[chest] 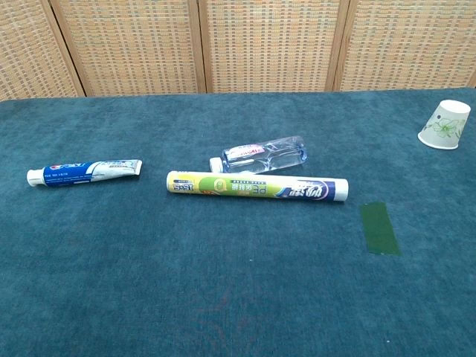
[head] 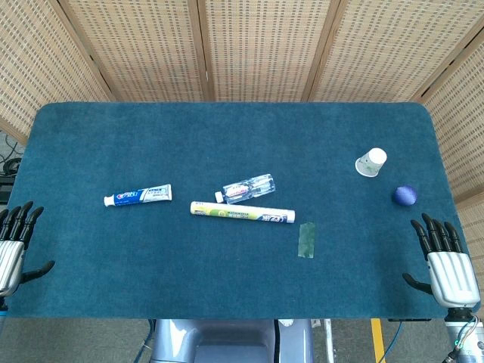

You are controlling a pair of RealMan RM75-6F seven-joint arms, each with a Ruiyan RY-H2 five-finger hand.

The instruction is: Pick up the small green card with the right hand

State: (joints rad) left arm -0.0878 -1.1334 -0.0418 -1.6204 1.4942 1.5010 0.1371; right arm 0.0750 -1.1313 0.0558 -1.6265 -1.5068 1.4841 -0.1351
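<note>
We find the green card [head: 306,240] lying flat on the bench [head: 227,287], untouched. The right robot hand [head: 446,265] waits at the near right edge, fingers spread, holding nothing.

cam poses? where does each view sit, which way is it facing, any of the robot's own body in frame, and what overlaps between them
Head view: high above the near table edge, looking steeply down on the whole table; left robot hand and right robot hand show open at the near corners, and the base below the edge.
Chest view: lower, but well above the table top, looking forward and down across the table to the wicker screen; no robot body in frame.
Shared: green card, long tube, toothpaste, bottle, paper cup.
</note>
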